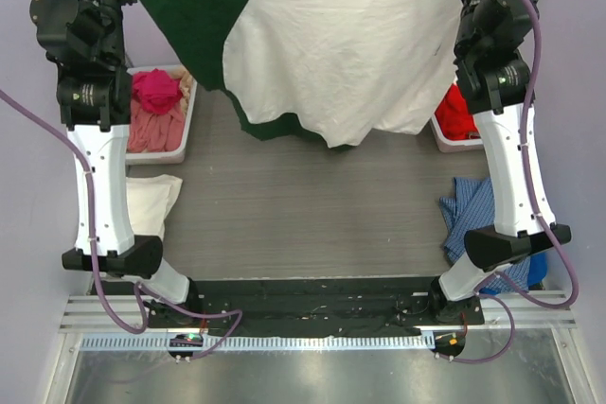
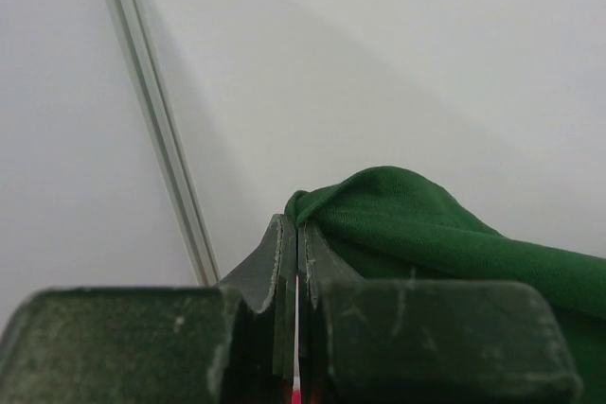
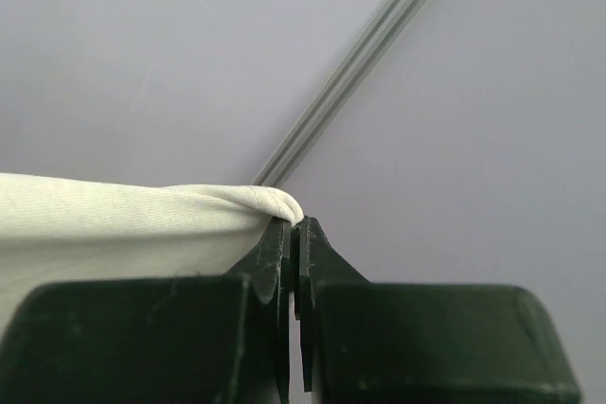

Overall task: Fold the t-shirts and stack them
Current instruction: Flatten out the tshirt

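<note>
Grey table (image 1: 303,205), lilac walls (image 1: 19,158). Top cam only: one green and pale tee (image 1: 350,54) hangs stretched, held up above table's far half. Wrist cams: L gripper (image 2: 296,234) pinched on tee's green fold, R gripper (image 3: 294,229) pinched on its pale edge.

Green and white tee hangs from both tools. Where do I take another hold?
Probably the green hem of the tee, hanging below its white part, approached from beneath on the left: it is the only free green edge. The left tool is shut on its top corner, the right tool on its white part, so one must release first.
</note>
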`<state>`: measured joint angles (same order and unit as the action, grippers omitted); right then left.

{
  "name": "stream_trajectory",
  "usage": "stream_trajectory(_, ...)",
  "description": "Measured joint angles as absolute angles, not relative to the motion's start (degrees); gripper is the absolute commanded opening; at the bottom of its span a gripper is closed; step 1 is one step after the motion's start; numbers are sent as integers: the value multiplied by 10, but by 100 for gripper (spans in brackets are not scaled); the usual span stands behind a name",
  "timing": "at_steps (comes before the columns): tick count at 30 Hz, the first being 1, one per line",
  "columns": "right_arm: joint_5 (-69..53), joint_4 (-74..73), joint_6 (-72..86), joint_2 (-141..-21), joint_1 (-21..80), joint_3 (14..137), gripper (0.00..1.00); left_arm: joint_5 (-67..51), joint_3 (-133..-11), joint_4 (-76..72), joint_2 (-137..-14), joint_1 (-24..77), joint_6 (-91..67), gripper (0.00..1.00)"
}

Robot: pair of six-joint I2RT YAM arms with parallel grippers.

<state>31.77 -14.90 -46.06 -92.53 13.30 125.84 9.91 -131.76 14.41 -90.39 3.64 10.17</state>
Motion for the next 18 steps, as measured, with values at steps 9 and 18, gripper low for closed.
stream_trajectory(9, 325, -117, -493, -1027, 133, 1349, 1, 132, -1434, 109, -1054, 36, 152, 0)
stream_trajectory(18, 331, -70, -524, -1183, 122, 1420, 1, 183, -1460, 22, -1219, 34, 199, 0)
